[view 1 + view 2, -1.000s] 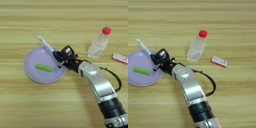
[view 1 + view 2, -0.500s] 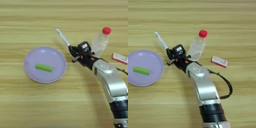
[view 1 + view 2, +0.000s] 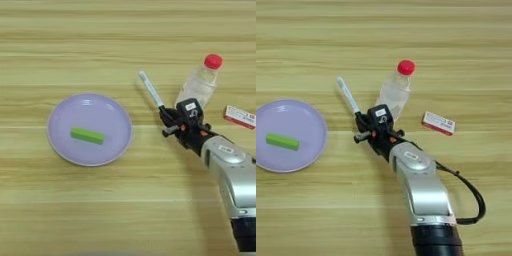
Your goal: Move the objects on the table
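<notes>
- Marker pen [image 3: 150,89] is in the right gripper [image 3: 167,120], held by its black-capped end; white barrel sticks up and out toward far-left, well clear of the table [image 3: 75,200].
- Jaws are clamped on the pen's capped end. Grip at one end, prob. so the rest of the barrel stays free and visible; downside is a long lever, so it could pivot in the fingers.
- Pen's white tip hangs over bare wood, between the purple plate [image 3: 112,142] on the left and the clear plastic bottle w/ red cap [image 3: 395,89] on the right. Not over the plate, not touching the bottle.
- Green block [image 3: 87,135] lies flat inside the plate, a bit left of centre, long side roughly left-right. Nothing touching it; the plate's raised rim keeps it from sliding off.
- Bottle lies tilted on the table just far-right of the gripper, cap pointing far-right. Close to the wrist: a swing to the right could knock it and it would roll.
- Small red-and-white box [image 3: 438,123] sits flat, right of the bottle, apart from arm and cable.
- Silver forearm [image 3: 423,192] comes in from the near-right edge, angled toward far-left, w/ a black cable looping on its right side.
- Judgement: pen is mid-carry, nowhere set down yet; task names no goal, so drop spot can't be told.
</notes>
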Controlling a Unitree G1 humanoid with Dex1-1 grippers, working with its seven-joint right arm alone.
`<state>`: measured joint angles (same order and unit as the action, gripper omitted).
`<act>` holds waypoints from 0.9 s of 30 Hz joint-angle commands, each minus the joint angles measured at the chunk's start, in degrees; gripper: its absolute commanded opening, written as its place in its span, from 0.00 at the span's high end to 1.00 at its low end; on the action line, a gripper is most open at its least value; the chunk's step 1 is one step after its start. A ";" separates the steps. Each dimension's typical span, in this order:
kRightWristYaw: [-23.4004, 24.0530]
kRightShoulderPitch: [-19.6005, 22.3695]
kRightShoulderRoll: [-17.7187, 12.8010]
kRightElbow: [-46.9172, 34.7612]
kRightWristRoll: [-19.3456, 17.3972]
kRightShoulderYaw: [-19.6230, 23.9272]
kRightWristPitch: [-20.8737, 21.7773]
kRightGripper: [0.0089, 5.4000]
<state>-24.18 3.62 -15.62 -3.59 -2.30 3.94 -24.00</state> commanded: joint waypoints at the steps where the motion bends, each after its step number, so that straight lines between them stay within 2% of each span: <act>1: 1.21 3.01 -0.19 0.60 -0.17 -0.28 3.43 0.86; 9: 1.28 2.41 0.45 4.14 0.21 -2.47 2.55 0.86; 18: 1.76 2.73 0.71 5.61 0.02 -3.03 3.21 0.87; 19: 1.85 2.70 0.79 5.65 -0.06 -3.02 3.31 0.80; 24: 2.21 2.56 0.98 5.31 -0.17 -3.08 3.58 0.66; 27: 2.65 2.45 0.97 4.40 0.17 -2.95 4.64 0.61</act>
<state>-22.70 4.27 -13.87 2.86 -2.28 0.70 -20.71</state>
